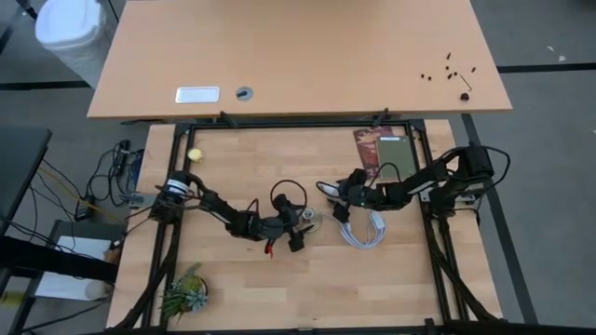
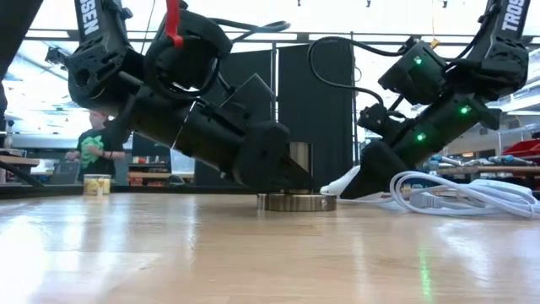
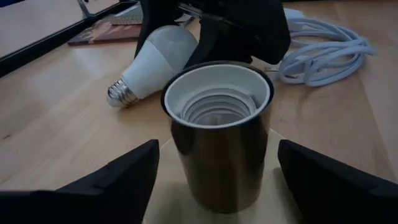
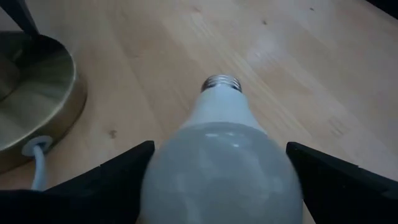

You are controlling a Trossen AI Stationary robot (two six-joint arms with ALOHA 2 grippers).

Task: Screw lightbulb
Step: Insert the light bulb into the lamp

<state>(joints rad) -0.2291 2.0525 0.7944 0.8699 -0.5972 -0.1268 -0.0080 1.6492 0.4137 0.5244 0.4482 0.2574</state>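
A brass-coloured lamp socket stands mid-table: a round base disc [image 2: 295,203] with an upright cylinder [image 3: 217,149] whose open top shows white threads. My left gripper [image 3: 217,180] is open, with one finger on either side of the cylinder; I cannot tell whether they touch it. The white lightbulb [image 4: 224,162] is in my right gripper [image 4: 221,180], just right of the socket. It slants with its silvery screw base [image 3: 121,93] low at the tabletop, pointing away from my right wrist. My right gripper pinches the bulb's wide white dome [image 4: 171,168] between its two fingers, one on each side. The fingers come slanting down from the table's right, along the bulb's length. The bulb tilts with its screw base [image 4: 222,83] down by the wood; whether the base rests there I cannot tell.
A coiled white cord [image 1: 368,233] lies to the right of the socket and runs to its base. A dark booklet and card [image 1: 382,149] lie at the far right, a small plant [image 1: 183,293] near left, and a yellow container [image 1: 195,154] far left. A person [image 2: 97,148] stands in the room beyond.
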